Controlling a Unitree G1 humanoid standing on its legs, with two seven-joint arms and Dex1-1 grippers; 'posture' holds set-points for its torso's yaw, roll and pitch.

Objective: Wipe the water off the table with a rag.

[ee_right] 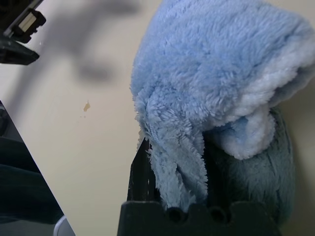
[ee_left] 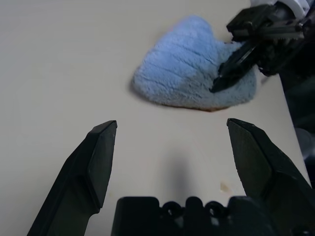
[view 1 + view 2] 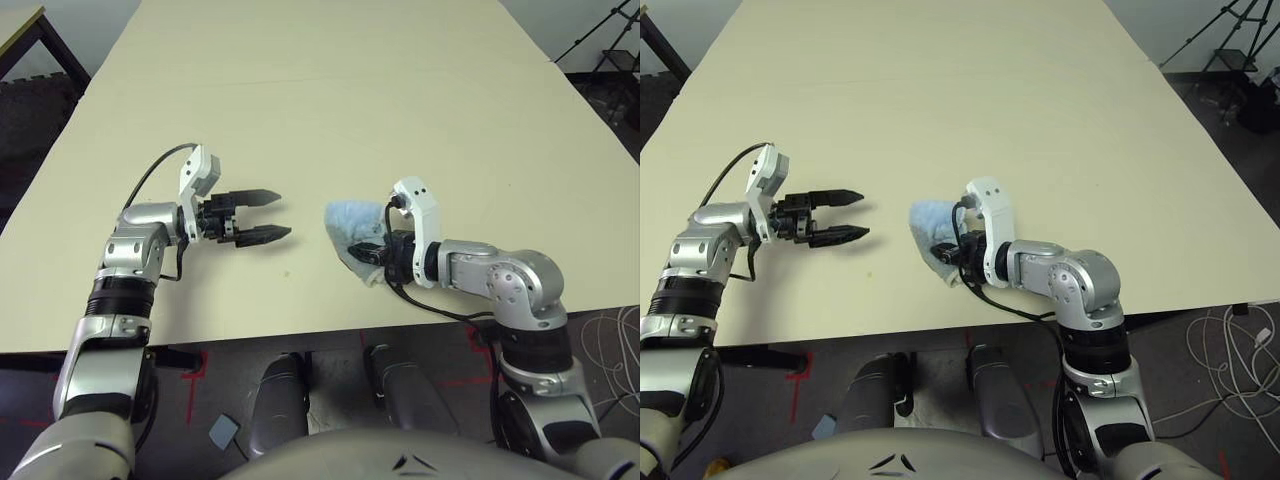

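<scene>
The light blue rag (image 3: 350, 225) lies bunched on the cream table (image 3: 350, 100), near its front edge and right of centre. My right gripper (image 3: 366, 250) is shut on the rag's near side, and the cloth folds over its fingers (image 1: 142, 172) in the right wrist view. My left gripper (image 3: 276, 214) stands open a hand's width to the left of the rag, pointing at it, with nothing between its fingers (image 2: 98, 157). One tiny amber spot of water (image 1: 86, 106) sits on the table between the two grippers, closer to the front edge (image 2: 225, 186).
The table's front edge (image 3: 300, 340) runs just below both grippers. The tabletop stretches bare behind them. Loose cables (image 3: 1240, 340) lie on the floor at the right, a tripod (image 3: 1230, 30) stands at the far right, and another table's corner (image 3: 20, 25) shows at the far left.
</scene>
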